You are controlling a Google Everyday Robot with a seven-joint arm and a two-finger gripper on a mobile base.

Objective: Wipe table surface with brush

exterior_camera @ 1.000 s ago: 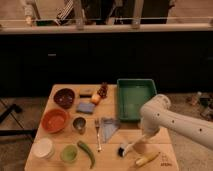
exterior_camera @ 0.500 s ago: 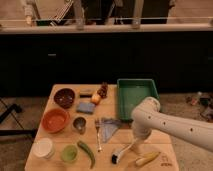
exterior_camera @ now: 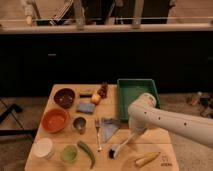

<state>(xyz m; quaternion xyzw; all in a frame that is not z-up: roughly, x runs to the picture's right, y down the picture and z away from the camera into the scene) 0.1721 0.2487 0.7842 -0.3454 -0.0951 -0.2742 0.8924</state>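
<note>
The table surface (exterior_camera: 160, 142) is a pale wooden top filling the lower part of the camera view. The brush (exterior_camera: 121, 146) has a white handle and a black bristle head. The head rests on the table near the front edge, and the handle slants up to the right. My gripper (exterior_camera: 133, 134) is at the end of the white arm that comes in from the right. It is shut on the upper end of the brush handle. The arm's elbow hangs over the front of the green tray.
A green tray (exterior_camera: 125, 90) sits back right. A blue cloth (exterior_camera: 110, 128) and a fork (exterior_camera: 98, 134) lie just left of the brush, a banana (exterior_camera: 147, 159) front right. Bowls (exterior_camera: 56, 120), a metal cup (exterior_camera: 79, 124), a sponge (exterior_camera: 86, 107), a green pepper (exterior_camera: 86, 153) and cups (exterior_camera: 43, 148) fill the left half.
The arm has swung left and its elbow has moved left too. The brush head has slid left along the table, away from the banana.
</note>
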